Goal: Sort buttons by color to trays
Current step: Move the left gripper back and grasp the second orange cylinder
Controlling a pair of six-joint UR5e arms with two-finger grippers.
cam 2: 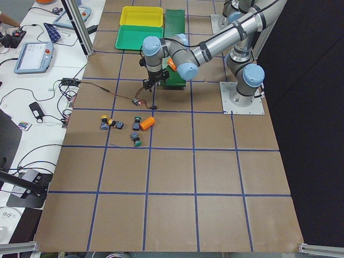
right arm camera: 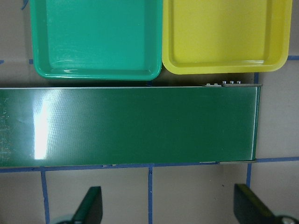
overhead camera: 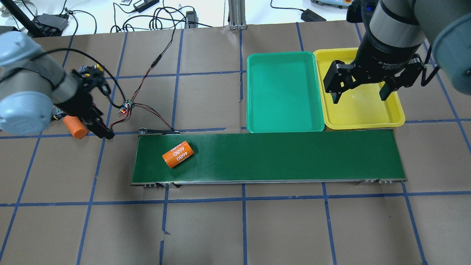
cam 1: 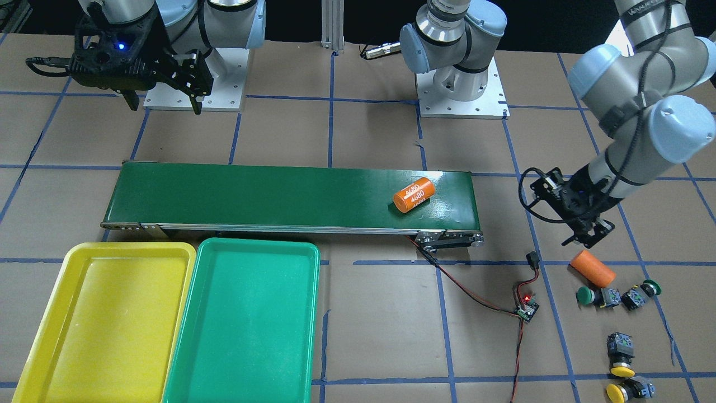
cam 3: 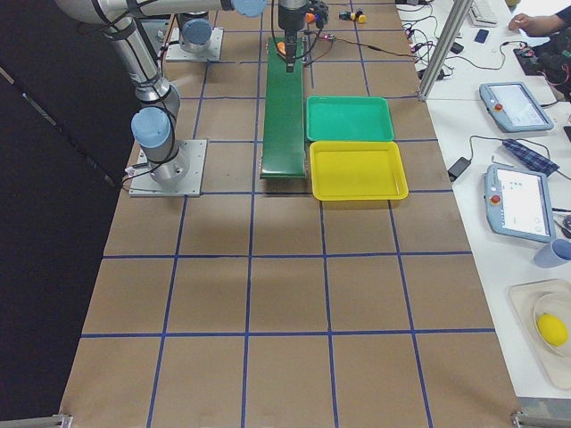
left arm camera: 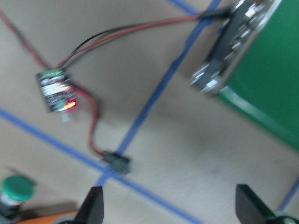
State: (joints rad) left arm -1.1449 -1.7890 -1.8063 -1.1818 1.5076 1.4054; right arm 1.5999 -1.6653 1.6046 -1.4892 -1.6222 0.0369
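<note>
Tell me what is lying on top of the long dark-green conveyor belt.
Only one orange cylinder, marked 4680, lies on its side on the conveyor belt, near the end at the robot's left. The rest of its surface is bare. The patch beneath the cylinder is covered.

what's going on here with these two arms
Nothing is sorted yet: the yellow tray and green tray are empty. The four buttons lie on the table past the conveyor, beside an orange cylinder. The left gripper hovers open near them; the right gripper hangs open near the trays.
</note>
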